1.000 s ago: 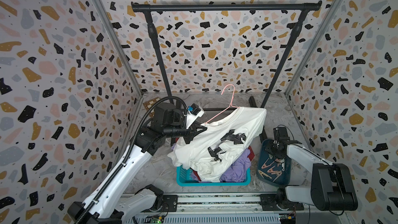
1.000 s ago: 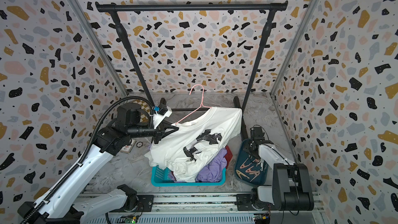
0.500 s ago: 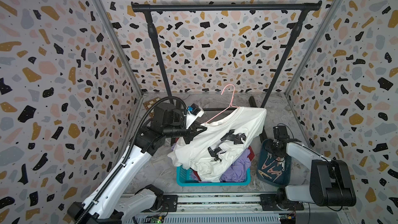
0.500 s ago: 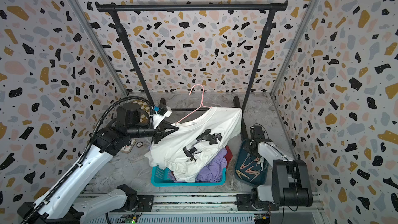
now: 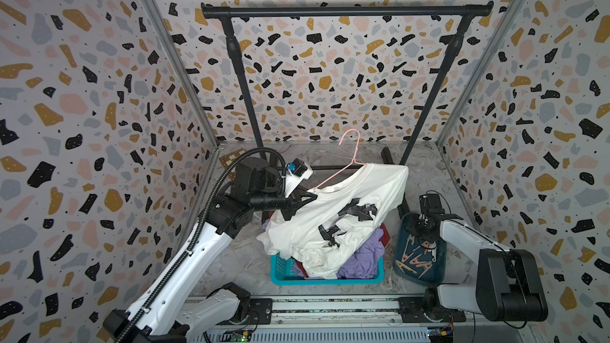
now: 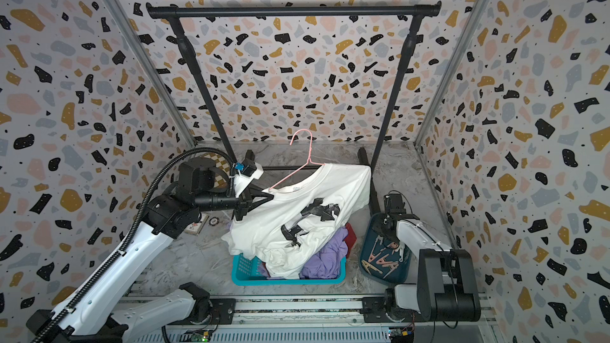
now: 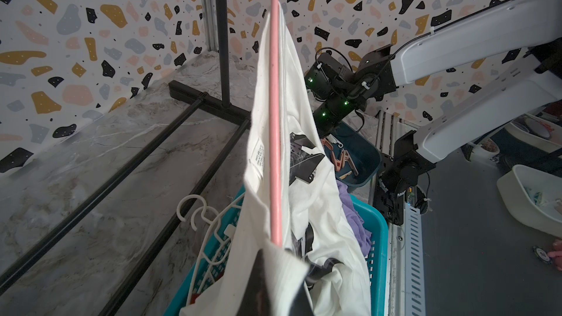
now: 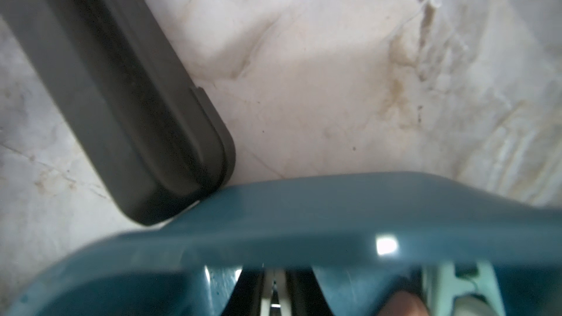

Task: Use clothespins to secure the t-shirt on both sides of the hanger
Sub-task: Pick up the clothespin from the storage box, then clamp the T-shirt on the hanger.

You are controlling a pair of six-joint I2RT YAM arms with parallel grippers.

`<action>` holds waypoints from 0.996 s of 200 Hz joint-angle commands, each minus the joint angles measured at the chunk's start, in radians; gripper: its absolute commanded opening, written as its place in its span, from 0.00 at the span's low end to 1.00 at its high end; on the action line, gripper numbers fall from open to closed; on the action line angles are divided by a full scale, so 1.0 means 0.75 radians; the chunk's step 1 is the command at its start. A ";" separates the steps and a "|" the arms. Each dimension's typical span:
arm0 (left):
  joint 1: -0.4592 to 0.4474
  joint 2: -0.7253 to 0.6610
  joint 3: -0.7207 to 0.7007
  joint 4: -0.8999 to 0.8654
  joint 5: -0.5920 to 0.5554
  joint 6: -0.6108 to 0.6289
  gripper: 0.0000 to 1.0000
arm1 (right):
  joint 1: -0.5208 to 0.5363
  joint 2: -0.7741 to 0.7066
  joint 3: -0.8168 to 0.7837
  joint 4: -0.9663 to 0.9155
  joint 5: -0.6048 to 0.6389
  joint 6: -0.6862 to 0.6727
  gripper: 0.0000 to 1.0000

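A white t-shirt (image 5: 346, 222) (image 6: 297, 206) with a black print hangs on a pink wire hanger (image 5: 355, 150) (image 6: 308, 150) (image 7: 274, 117), tilted over the basket. My left gripper (image 5: 305, 197) (image 6: 264, 196) (image 7: 278, 256) is shut on the shirt's shoulder, where the hanger's end runs under the cloth. My right gripper (image 5: 416, 229) (image 6: 384, 230) (image 8: 275, 293) reaches down into the dark teal tray (image 5: 425, 275) (image 6: 392, 277) (image 8: 304, 217) of clothespins (image 5: 419, 255) (image 6: 379, 259) (image 7: 342, 159). Its black fingers are shut on a pale clothespin (image 8: 269, 284).
A turquoise basket (image 5: 280, 268) holds a purple garment (image 5: 363, 259) and white hangers (image 7: 200, 217) beneath the shirt. The black clothes rack (image 5: 346, 11) stands behind, and its foot (image 8: 121, 101) touches the tray's far edge. Small items (image 6: 198, 226) lie on the floor left of the basket.
The right gripper's jaws have closed in on a clothespin inside the tray. The left arm, the hanger and the t-shirt have stayed still.
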 commanded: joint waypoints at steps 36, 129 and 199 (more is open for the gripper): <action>-0.007 0.019 0.031 0.096 0.011 0.010 0.00 | -0.019 -0.256 -0.001 -0.101 0.035 -0.020 0.03; 0.009 0.104 0.101 0.003 -0.006 0.073 0.00 | 0.025 -0.454 0.278 -0.124 0.026 -0.257 0.00; 0.049 0.167 0.144 -0.030 0.051 0.077 0.00 | 0.083 -0.490 0.457 0.151 -0.112 -0.390 0.00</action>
